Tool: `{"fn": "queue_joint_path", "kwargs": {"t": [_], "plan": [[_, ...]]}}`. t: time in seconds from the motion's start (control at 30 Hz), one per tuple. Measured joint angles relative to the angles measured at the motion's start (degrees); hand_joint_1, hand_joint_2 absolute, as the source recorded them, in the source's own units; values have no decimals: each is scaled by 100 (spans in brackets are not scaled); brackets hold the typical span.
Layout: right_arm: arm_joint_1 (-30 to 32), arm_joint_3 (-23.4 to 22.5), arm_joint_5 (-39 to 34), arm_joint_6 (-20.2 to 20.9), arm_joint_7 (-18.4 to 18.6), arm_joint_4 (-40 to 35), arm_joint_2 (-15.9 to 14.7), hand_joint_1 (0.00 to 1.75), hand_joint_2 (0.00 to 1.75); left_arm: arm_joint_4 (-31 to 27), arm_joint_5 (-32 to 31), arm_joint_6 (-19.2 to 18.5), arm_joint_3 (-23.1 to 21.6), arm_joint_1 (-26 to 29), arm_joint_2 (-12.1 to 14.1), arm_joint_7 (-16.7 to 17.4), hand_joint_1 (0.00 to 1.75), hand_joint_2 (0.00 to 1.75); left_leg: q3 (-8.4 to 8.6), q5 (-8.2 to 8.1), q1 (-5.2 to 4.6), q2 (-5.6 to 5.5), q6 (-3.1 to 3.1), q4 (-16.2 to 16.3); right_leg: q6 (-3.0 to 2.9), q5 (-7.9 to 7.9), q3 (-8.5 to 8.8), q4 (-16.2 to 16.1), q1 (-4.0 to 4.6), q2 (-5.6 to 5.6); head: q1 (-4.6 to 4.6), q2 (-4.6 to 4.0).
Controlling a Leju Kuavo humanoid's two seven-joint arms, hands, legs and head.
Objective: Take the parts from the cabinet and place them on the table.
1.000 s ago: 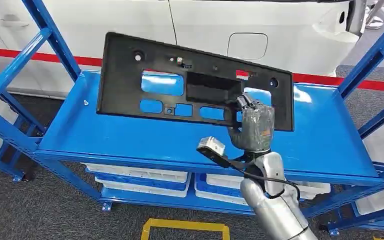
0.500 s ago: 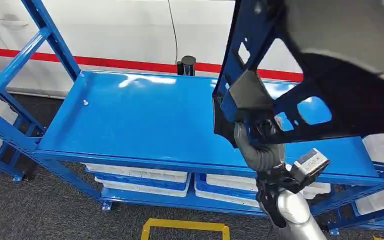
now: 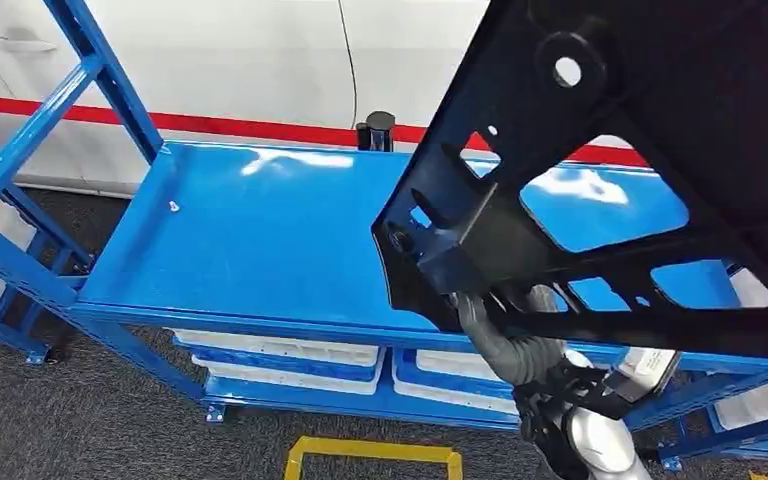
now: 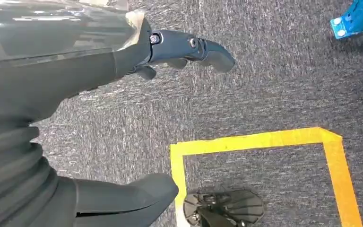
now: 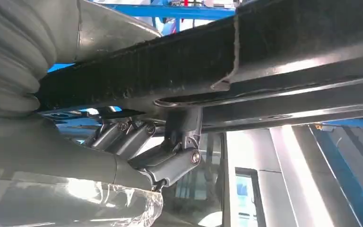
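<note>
A large black plastic panel [image 3: 650, 130] with several cut-out windows hangs close in front of the head view, filling its upper right. My right hand [image 3: 505, 335] grips the panel's lower edge from beneath. In the right wrist view the panel's ribbed edge [image 5: 246, 52] lies across my right hand [image 5: 170, 151], whose fingers [image 5: 182, 130] hook around it. My left hand [image 4: 123, 71] hangs over grey carpet with its fingers apart and holds nothing.
The blue cabinet shelf [image 3: 260, 230] lies bare, with a small black cylinder [image 3: 376, 128] at its back edge. White bins [image 3: 280, 355] sit on the shelf below. A white car stands behind. Yellow tape [image 4: 260, 142] marks the carpet.
My right hand has lifted the panel off the shelf, swung it up toward the camera and drawn it lower and nearer, leaving the shelf bare.
</note>
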Motion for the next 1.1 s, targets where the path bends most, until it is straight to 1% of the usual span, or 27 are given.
{"fn": "queue_joint_path", "kwargs": {"t": [0.03,0.1,0.13,0.17,0.2,0.23,0.3,0.33,0.37,0.43,0.47,0.5,0.57,0.6,0.63,0.67,0.7,0.73,0.8,0.83,0.87,0.93,0.97,1.0,1.03,1.07,1.1], "plan": [[-3,-9,0,0,0,-7,-2,171,175,0,0,0,0,0,0,-2,0,175,7,12,-1,1,15,-25,-29,-168,-74,207,22,0,20,0],[8,-18,2,2,4,-9,-13,171,175,0,4,-2,2,1,0,-2,0,175,-12,26,1,3,34,-24,-102,-589,-414,1045,16,3,33,0],[30,-18,2,4,35,-9,-18,171,175,0,4,-15,2,4,0,-2,0,175,-30,32,0,3,39,-22,-107,-745,-592,1472,16,2,31,0],[54,-22,7,11,48,-9,-20,171,175,0,11,-26,4,4,0,-2,0,175,-45,46,1,2,26,-21,-72,-800,-686,1726,14,2,37,0],[71,-26,18,26,61,-9,-24,171,175,0,15,-37,4,5,-4,-2,0,175,-59,61,7,1,8,-20,-17,-747,-633,1671,1,2,28,0],[73,-31,37,37,74,-9,-26,171,175,0,22,-42,4,6,-4,-2,0,175,-73,78,16,-2,-16,-16,55,-602,-450,1349,-15,1,37,0],[72,-48,50,57,90,-9,-29,171,175,0,37,-59,9,7,-13,-4,0,175,-102,115,47,-10,-79,2,180,-260,146,293,-46,-3,35,0],[67,-53,66,66,96,-9,-29,171,175,0,37,-66,13,6,-9,-13,0,175,-130,129,36,-12,-115,28,165,-257,360,-88,-58,-6,48,0],[91,-57,137,70,109,-11,-29,171,175,0,52,-68,20,7,-13,-22,0,175,-146,148,26,-22,-156,38,107,-122,328,38,-2,40,31,0],[104,-72,241,70,136,-9,-35,171,175,0,57,-81,44,9,-11,-24,0,175,-172,199,23,-27,-218,68,35,-144,216,26,-2,53,20,0],[112,-77,276,70,153,-9,-35,171,175,0,55,-88,48,13,-11,-24,0,175,-182,225,38,-31,-257,54,-14,-120,198,24,-5,51,26,0],[109,-83,308,70,157,-9,-33,171,175,0,57,-88,57,23,-6,-24,0,175,-215,195,70,-38,-288,83,-88,-69,150,8,-63,36,31,0],[108,-94,335,70,166,-9,-24,171,175,2,55,-88,81,27,-20,-24,0,175,-376,-403,83,-19,-353,543,-209,18,100,11,-46,17,13,0],[112,-96,339,70,166,-9,-24,171,175,2,55,-88,87,26,-22,-24,0,175,-511,-737,90,-18,-383,991,-229,74,37,15,-34,12,6,0],[121,-101,350,66,175,-7,-26,171,175,2,55,-88,92,27,-20,-24,0,175,-627,-974,100,-17,-408,1438,-235,123,-25,19,-21,8,7,0],[131,-105,389,39,192,-2,-26,171,175,0,57,-88,94,27,-20,-24,0,175,-676,-1072,104,-16,-417,1738,-229,160,-84,25,-13,7,7,0],[139,-105,489,-35,223,4,-26,171,175,2,61,-88,98,27,-20,-24,0,175,-620,-1050,104,-16,-413,1798,-216,194,-133,27,-6,5,4,0],[147,-107,599,-96,240,13,-24,171,175,2,66,-88,101,27,-20,-24,0,175,-398,-917,104,-15,-397,1577,-214,240,-186,27,-4,2,4,0],[160,-118,684,-153,240,20,-24,171,175,0,74,-88,101,25,-20,-35,0,175,282,-619,104,-16,-352,649,-175,295,-246,27,-3,7,2,0],[161,-125,719,-177,236,20,-24,171,175,0,77,-88,101,16,-20,-53,0,175,653,-616,101,-28,-308,121,-159,326,-254,29,-3,3,2,0],[169,-144,750,-205,217,20,-26,171,175,-2,79,-88,103,4,-20,-68,0,175,729,-635,62,-30,-290,-25,-110,360,-290,29,41,1,13,0],[203,-153,769,-232,188,20,-26,171,175,0,79,-88,103,7,-24,-103,0,175,669,-590,15,-38,-242,-7,-26,420,-288,18,17,-13,-8,0],[229,-160,778,-234,173,20,-26,171,175,0,77,-88,103,7,-22,-107,0,175,657,-564,-4,-37,-204,-7,17,465,-287,-7,2,-15,7,0],[261,-173,800,-234,164,20,-35,171,175,0,74,-88,101,6,-30,-109,0,175,643,-469,25,-13,-118,-91,61,480,-311,-8,31,-18,2,0],[298,-193,813,-232,151,20,-42,171,175,0,70,-88,101,-3,-37,-111,0,175,600,-397,40,18,-81,-120,28,325,-386,103,5,-3,2,0],[307,-199,822,-230,144,18,-42,171,175,0,70,-88,101,-2,-35,-114,0,175,532,-346,45,26,-14,-122,-23,66,-497,349,7,-2,42,0],[320,-208,822,-230,144,18,-44,171,175,0,70,-88,103,-2,-33,-114,0,175,465,-298,41,30,-7,-119,-65,-196,-618,719,6,-2,46,0]]}}
